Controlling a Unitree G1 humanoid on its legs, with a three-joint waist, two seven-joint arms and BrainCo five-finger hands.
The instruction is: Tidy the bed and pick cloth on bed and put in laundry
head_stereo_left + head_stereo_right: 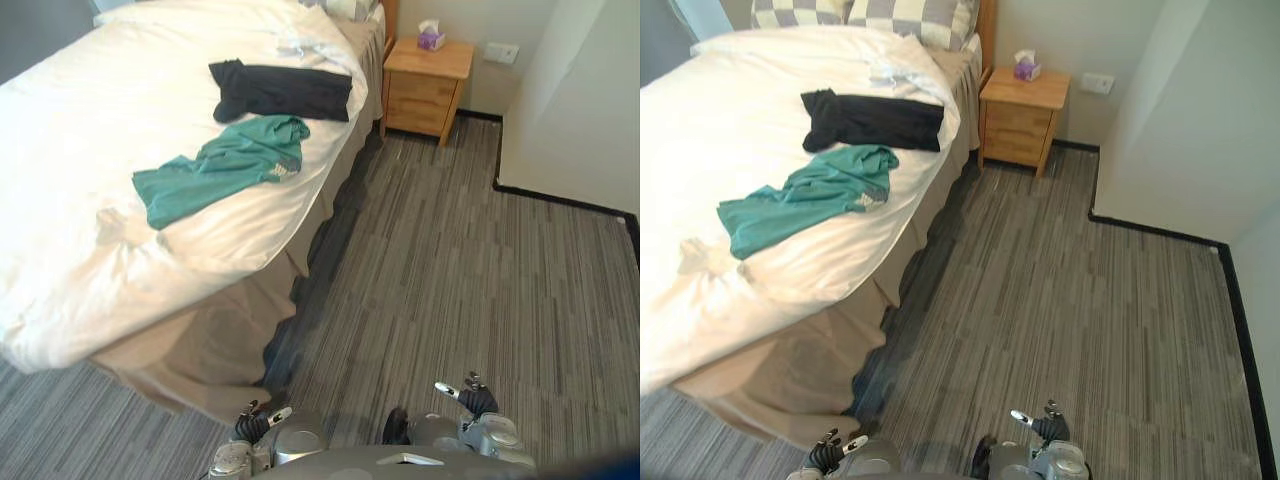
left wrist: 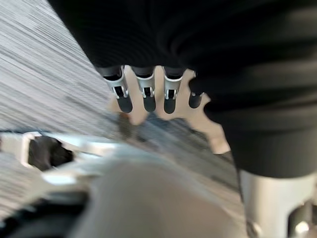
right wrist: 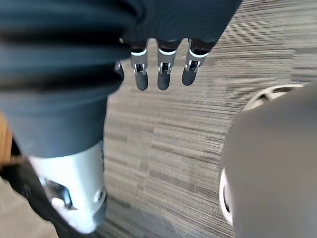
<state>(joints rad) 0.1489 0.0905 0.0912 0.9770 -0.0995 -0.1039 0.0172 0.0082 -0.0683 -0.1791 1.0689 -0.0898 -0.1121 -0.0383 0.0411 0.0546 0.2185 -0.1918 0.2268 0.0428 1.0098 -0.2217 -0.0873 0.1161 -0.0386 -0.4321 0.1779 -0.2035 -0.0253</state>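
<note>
Bed w/ white rumpled duvet (image 1: 90, 130) seen on robot's left, running to far end of room. Two garments are laid on duvet, near the bed's right edge:
- teal-green crumpled shirt-like cloth (image 1: 225, 165), spread flat across mid-bed, one end reaching toward edge.
- black folded-over cloth (image 1: 285, 90), just beyond the teal one, towards the headboard end; the two are touching or nearly so at teal cloth's far corner, can't tell which.

Both cloths are on the bed, well apart from both hands.

Grey-and-white checked pillows (image 1: 890, 18) noted at head of bed. Beige bed skirt (image 1: 200, 340) hangs below duvet at near corner.

Light wooden nightstand w/ drawers (image 1: 425, 90) stands beside the head of bed, against far wall. Small purple tissue box (image 1: 431, 38) is set on top of it. White wall socket plate (image 1: 500, 52) seen just right of nightstand. Floor is covered by grey striped carpet (image 1: 450, 250).

Left hand (image 2: 147, 94): held low at robot's side, fingers straight and pointing mostly forward over carpet, relaxed, nothing grasped. Also seen at lower edge of left eye view.

Right hand (image 3: 163, 74): held low on the other side, fingers straight, pointing mostly forward above carpet, released, nothing in it.
</note>
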